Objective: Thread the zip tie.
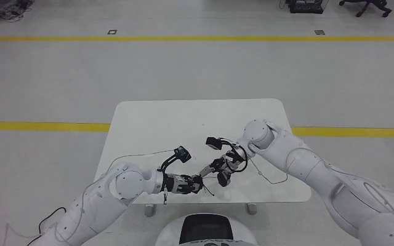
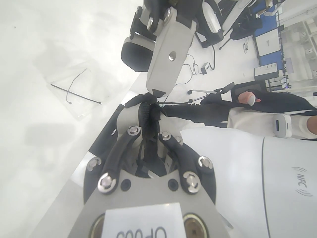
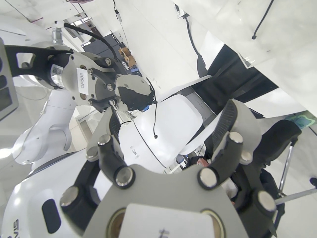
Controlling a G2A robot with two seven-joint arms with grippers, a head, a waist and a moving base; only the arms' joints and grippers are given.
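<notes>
My left gripper [image 1: 198, 182] is shut on a thin black zip tie [image 3: 155, 120] near the table's front edge. The tie hangs down from its black-padded tips [image 2: 149, 102], with the small head at the loose lower end. In the top view the zip tie [image 1: 207, 189] shows as a short dark line below the two grippers. My right gripper [image 3: 171, 110] is open, its jaws wide apart, and the hanging tie lies between them in its wrist view. One of the right gripper's fingers [image 2: 168, 58] has its tip right against the left gripper's tips.
A clear plastic bag [image 2: 74, 92] with spare black zip ties lies flat on the white table [image 1: 184, 123]. In the top view the bag [image 1: 271, 172] lies at the table's right front. The grippers hang over the table near its front edge.
</notes>
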